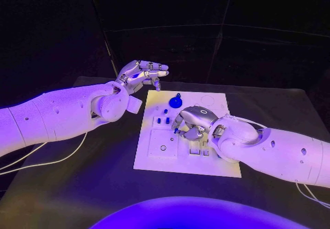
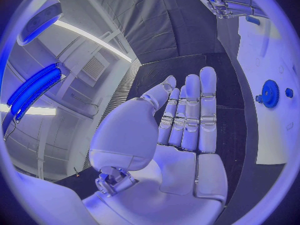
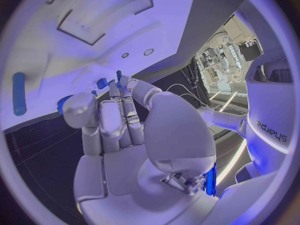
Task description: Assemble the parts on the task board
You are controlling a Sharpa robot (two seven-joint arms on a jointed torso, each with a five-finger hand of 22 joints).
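Observation:
The white task board (image 1: 185, 157) lies in the middle of the table. A blue gear-shaped part (image 1: 176, 101) sits near its far edge, and the left wrist view shows this blue gear (image 2: 270, 93) too. Small blue pegs (image 1: 165, 112) stand just nearer. My right hand (image 1: 192, 125) hovers over the board's middle with its fingers curled down. In the right wrist view its fingertips (image 3: 116, 87) are beside a small blue piece (image 3: 102, 83); whether it is pinched is unclear. My left hand (image 1: 141, 74) is raised beyond the board's far left corner, and its palm (image 2: 181, 135) is bare.
A blue cylinder (image 3: 19, 93) lies on the board (image 3: 106, 15) beside the right hand. Rectangular slots (image 1: 198, 151) and a square recess (image 1: 163, 141) mark the board's near half. A white cable (image 1: 48, 162) trails over the black table on the left.

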